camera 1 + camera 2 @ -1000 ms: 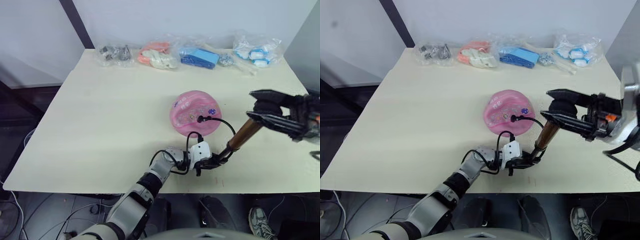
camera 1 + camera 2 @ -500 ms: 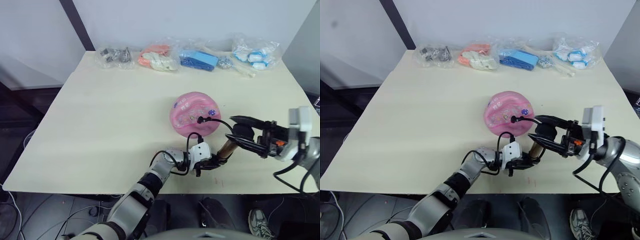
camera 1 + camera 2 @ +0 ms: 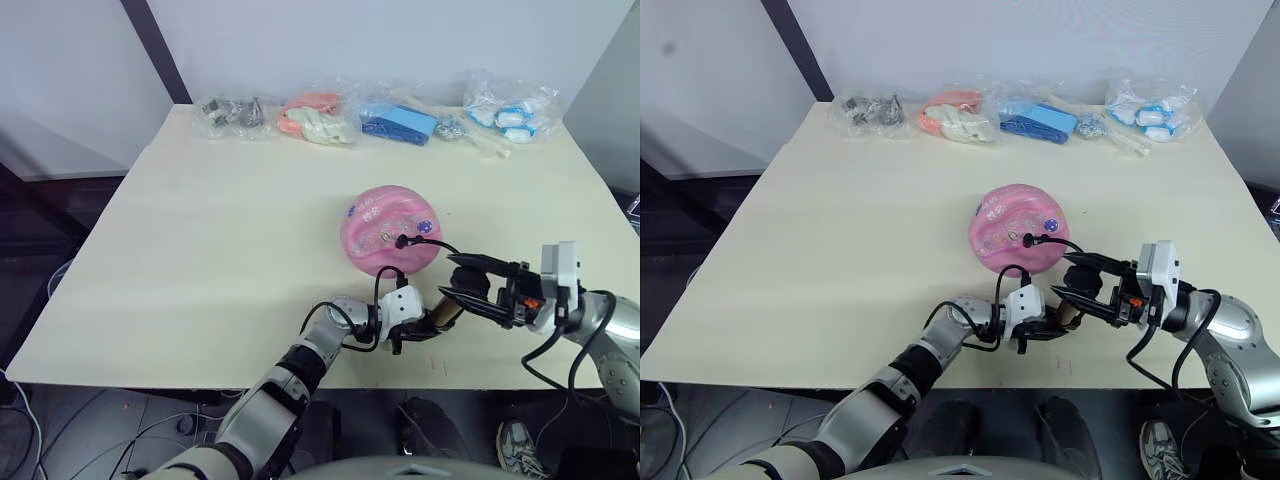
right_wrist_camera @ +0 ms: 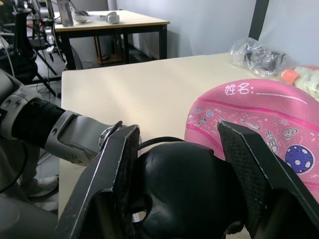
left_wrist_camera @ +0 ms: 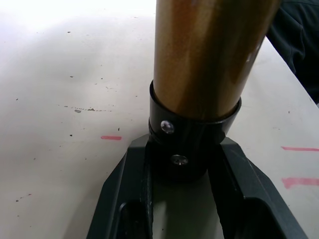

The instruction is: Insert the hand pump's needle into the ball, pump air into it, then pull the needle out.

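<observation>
Change: within a second the right gripper has driven the black T-handle down, so far less of the hand pump barrel shows than before; the ball has not moved.
Ball: pink, resting on the desk right of centre, the needle fitting seated in its near face, the thin black hose looping from it.
Pump: tilted near the desk's front edge, just in front of the ball.
Left gripper: clamped around the pump's black base cap, pinning it to the desk.
Right gripper: closed around the handle, near the bottom of a stroke.
Doing it well: judged from here, strokes should run straight along the barrel while the base stays pinned, so the hose never tugs the needle.
Surroundings: four plastic bags of small parts line the far edge, close together; nothing stands in the way.
</observation>
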You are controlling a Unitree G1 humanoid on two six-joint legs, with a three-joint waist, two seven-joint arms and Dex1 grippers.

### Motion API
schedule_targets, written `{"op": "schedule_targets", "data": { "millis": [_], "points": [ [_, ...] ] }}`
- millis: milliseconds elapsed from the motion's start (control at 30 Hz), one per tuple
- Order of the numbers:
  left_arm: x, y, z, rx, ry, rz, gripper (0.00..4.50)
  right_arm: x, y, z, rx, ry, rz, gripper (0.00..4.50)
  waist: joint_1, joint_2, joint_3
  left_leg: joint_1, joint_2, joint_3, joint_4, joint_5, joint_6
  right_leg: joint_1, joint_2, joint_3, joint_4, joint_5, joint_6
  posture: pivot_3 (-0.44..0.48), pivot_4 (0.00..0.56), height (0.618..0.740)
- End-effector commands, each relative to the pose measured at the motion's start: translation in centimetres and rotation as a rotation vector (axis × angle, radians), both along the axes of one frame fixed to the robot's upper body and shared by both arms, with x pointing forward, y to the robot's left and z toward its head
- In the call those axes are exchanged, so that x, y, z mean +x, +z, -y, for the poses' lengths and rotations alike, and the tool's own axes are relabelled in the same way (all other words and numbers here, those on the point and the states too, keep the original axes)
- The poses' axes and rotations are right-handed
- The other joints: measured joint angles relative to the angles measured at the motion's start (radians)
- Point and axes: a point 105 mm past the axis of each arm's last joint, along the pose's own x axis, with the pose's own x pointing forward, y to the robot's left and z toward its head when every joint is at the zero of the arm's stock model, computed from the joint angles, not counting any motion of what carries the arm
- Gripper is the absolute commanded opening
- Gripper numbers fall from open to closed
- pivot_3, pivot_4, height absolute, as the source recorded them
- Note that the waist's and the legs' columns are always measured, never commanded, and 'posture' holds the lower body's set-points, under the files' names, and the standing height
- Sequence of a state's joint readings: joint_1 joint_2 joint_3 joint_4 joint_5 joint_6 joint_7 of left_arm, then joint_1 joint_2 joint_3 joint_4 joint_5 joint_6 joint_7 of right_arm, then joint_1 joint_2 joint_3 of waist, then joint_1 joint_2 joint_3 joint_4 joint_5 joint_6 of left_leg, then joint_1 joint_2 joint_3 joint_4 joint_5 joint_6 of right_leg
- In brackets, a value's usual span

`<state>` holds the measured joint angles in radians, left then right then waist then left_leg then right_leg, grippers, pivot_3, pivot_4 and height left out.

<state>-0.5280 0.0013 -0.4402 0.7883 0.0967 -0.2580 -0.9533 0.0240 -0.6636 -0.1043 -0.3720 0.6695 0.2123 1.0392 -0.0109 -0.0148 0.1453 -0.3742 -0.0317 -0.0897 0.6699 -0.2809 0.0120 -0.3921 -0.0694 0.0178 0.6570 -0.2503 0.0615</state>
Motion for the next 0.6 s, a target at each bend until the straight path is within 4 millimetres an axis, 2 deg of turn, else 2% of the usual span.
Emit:
{"op": "schedule_targets", "data": {
  "millis": [33,267,600],
  "points": [
    [0.0,-1.0,-0.4,0.029,0.021,-0.035,1.07,-0.9,1.1,0.1,0.002,0.047,-0.047,2.02,0.002,0.0,0.0,0.0,0.0,0.0,0.0,0.0,0.0,0.0,0.0,0.0,0.0,0.0,0.0,0.0,0.15,0.736],
    [-0.1,-1.2,-0.6,0.037,0.015,-0.038,1.07,-1.6,5.9,0.7,0.011,0.059,-0.005,2.02,0.005,0.002,0.001,-0.004,0.0,0.0,0.0,-0.001,0.001,-0.004,-0.001,0.0,0.0,0.0,0.0,0.0,0.15,0.736],
    [-0.2,-1.4,-0.7,0.045,0.006,-0.038,1.07,-2.6,11.1,1.6,0.018,0.049,0.062,2.02,0.007,0.002,0.001,-0.004,0.0,0.0,0.0,-0.001,0.001,-0.003,-0.001,0.0,0.0,0.0,0.0,0.0,0.15,0.736]
  ]
}}
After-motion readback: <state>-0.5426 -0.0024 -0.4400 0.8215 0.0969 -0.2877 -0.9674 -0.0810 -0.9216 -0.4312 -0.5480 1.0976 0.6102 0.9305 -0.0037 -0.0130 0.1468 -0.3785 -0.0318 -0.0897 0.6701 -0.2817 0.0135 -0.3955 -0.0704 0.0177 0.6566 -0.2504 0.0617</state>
